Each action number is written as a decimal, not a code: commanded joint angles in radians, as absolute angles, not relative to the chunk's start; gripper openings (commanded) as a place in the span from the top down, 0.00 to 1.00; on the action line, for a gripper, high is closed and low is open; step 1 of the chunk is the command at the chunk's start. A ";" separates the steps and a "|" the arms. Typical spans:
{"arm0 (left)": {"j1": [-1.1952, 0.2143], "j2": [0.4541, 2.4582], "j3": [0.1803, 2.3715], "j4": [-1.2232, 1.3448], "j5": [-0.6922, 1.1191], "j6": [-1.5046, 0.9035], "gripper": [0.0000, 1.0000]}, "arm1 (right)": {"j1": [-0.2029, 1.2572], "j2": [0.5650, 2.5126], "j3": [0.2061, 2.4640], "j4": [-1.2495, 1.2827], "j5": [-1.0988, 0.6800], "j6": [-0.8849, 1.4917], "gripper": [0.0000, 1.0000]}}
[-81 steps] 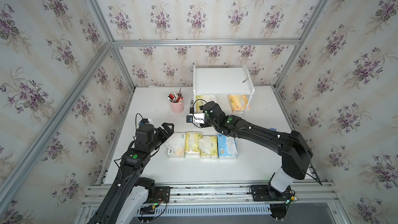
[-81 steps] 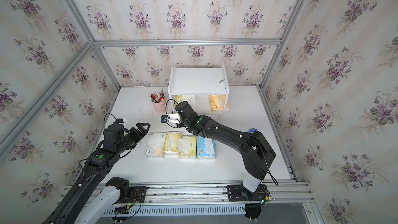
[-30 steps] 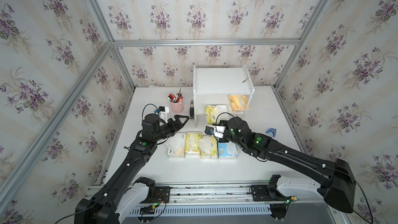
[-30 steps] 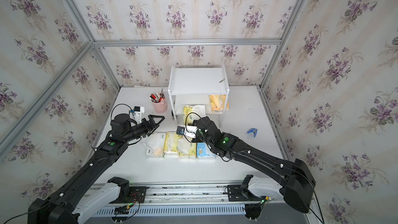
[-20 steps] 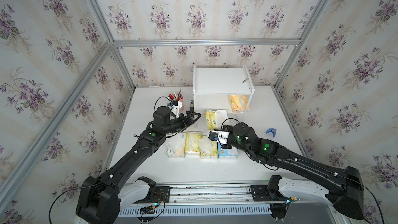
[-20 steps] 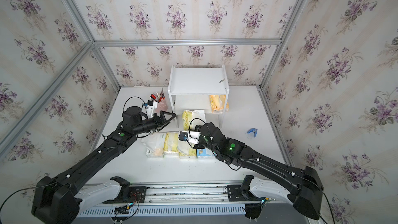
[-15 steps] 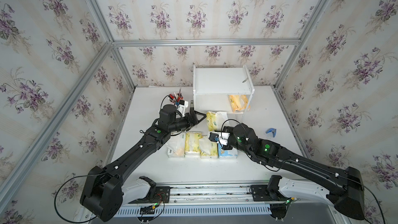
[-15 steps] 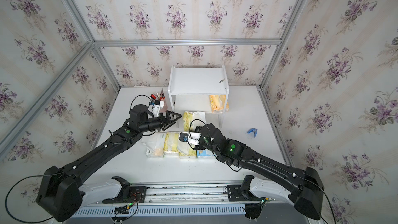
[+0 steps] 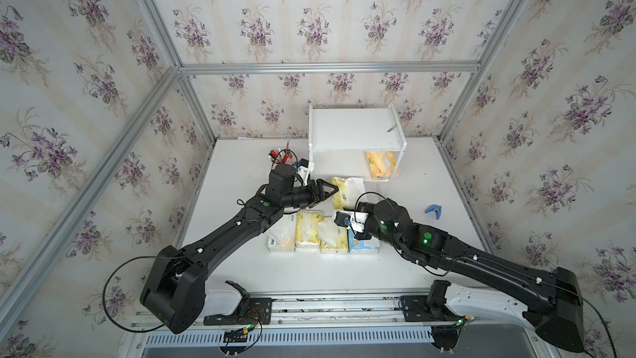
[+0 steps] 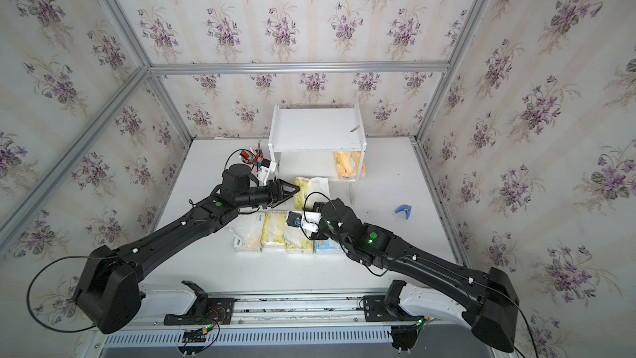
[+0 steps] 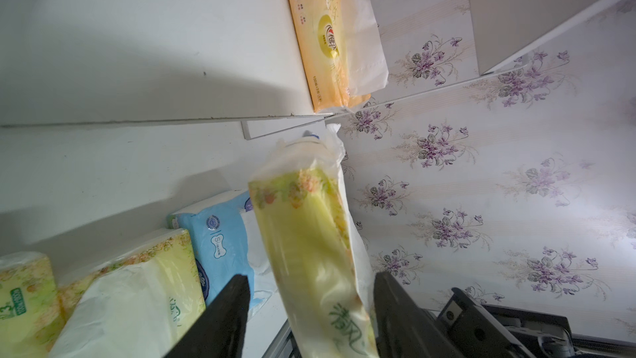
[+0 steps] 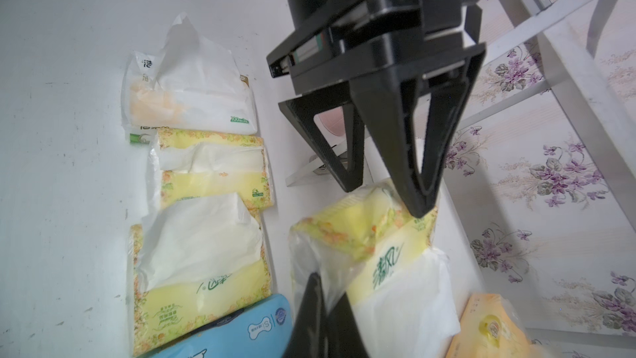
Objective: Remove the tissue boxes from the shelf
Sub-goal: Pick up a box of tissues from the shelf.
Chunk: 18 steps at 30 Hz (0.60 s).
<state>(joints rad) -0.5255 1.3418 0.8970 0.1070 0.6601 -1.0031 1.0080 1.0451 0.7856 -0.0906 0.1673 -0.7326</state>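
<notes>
Left fingers [image 11: 227, 308] stand partly open astride one end of a yellow pack [image 9: 346, 189], with a gap showing on one side. That pack is out of the shelf [image 9: 354, 130], just in front of it. Whether it rests on the surface [image 9: 430, 173] is unclear. Nearer the robot, a row of four packs [image 9: 309, 232] lies side by side, white at the left and blue at the right. Closed, the right fingers [image 12: 309, 322] seem to pinch the yellow pack's other end. An orange pack [image 9: 380, 165] lies on the shelf's lower board, at its right end.
</notes>
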 commanded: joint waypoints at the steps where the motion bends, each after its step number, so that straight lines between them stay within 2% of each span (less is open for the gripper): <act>1: -0.527 1.354 0.905 0.132 0.674 -0.999 0.42 | 1.009 1.037 0.783 -0.025 0.160 -0.718 1.00; 13: -0.529 1.329 0.905 0.140 0.683 -0.969 0.81 | 1.009 1.055 0.784 -0.031 0.137 -0.705 0.98; 16: -0.531 1.306 0.901 0.131 0.669 -0.949 0.88 | 1.009 1.057 0.787 -0.035 0.121 -0.689 0.88; 18: -0.531 1.288 0.896 0.122 0.653 -0.925 0.92 | 1.009 1.051 0.793 -0.028 0.098 -0.665 0.75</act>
